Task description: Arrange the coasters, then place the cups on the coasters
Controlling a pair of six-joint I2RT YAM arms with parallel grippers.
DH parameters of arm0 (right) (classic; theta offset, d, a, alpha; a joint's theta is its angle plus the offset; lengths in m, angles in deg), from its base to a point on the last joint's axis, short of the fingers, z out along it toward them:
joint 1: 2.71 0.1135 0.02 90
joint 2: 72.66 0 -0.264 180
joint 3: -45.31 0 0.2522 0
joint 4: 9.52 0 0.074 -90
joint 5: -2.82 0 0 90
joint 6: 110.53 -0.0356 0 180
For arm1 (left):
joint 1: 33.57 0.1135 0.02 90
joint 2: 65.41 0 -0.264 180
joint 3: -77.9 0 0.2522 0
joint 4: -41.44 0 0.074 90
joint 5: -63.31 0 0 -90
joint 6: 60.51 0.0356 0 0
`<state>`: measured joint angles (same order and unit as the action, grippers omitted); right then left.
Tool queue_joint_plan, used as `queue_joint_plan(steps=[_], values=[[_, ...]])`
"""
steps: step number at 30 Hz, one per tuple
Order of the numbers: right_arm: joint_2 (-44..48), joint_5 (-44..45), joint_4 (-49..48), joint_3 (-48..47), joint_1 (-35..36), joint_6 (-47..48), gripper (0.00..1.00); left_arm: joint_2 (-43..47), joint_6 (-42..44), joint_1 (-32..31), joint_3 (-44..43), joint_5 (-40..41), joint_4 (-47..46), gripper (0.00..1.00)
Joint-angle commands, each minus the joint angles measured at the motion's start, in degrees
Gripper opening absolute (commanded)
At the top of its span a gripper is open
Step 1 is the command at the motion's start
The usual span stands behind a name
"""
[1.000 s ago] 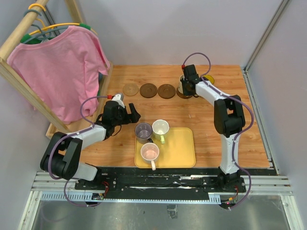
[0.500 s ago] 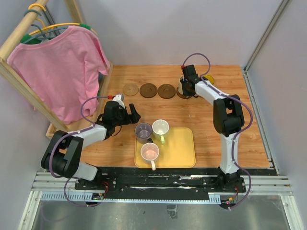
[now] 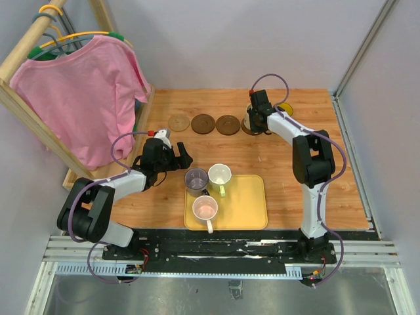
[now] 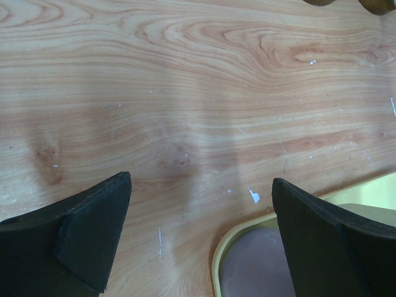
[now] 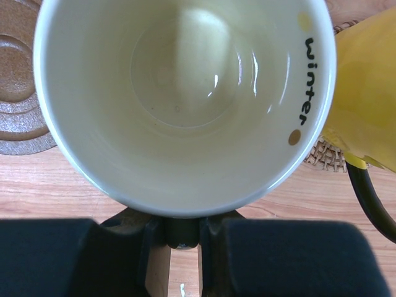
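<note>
Placement of cups is the step in hand on the desk (image 3: 289, 164): the yellow tray (image 3: 246, 203) has three cups (image 3: 205, 209) on or at it, the yellow cup (image 3: 285, 108) stands at the far side, and three coasters (image 3: 203, 123) in the row are bare. The right fingers (image 5: 210, 241) are closed on the near side of the cream cup (image 5: 185, 99) at the fourth coaster (image 3: 250, 132), though I cannot tell if it rests there. Next, I think, they must set it flat and let go, while the left fingers (image 3: 184, 157), wide open beside the grey-purple cup (image 3: 195, 178), close on it.
</note>
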<state>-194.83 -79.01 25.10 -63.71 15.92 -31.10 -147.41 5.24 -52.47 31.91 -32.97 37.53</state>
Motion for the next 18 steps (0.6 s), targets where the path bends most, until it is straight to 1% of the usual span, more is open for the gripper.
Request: queue_joint_plan(steps=[1, 10, 18], values=[[2.4, 1.6, -1.3, 1.6, -2.0, -1.3, 0.01, -0.4, 0.8, -0.3, -1.3, -0.6, -1.2, 1.00], [3.8, 1.5, -1.5, 2.9, -2.1, -2.0, 0.01, -0.1, 0.6, -0.3, -1.1, -0.6, -1.2, 1.00], [3.3, 1.8, 0.4, -0.6, -2.0, -1.6, 0.01, -0.4, 0.4, -0.3, -1.0, -0.9, -1.5, 1.00]])
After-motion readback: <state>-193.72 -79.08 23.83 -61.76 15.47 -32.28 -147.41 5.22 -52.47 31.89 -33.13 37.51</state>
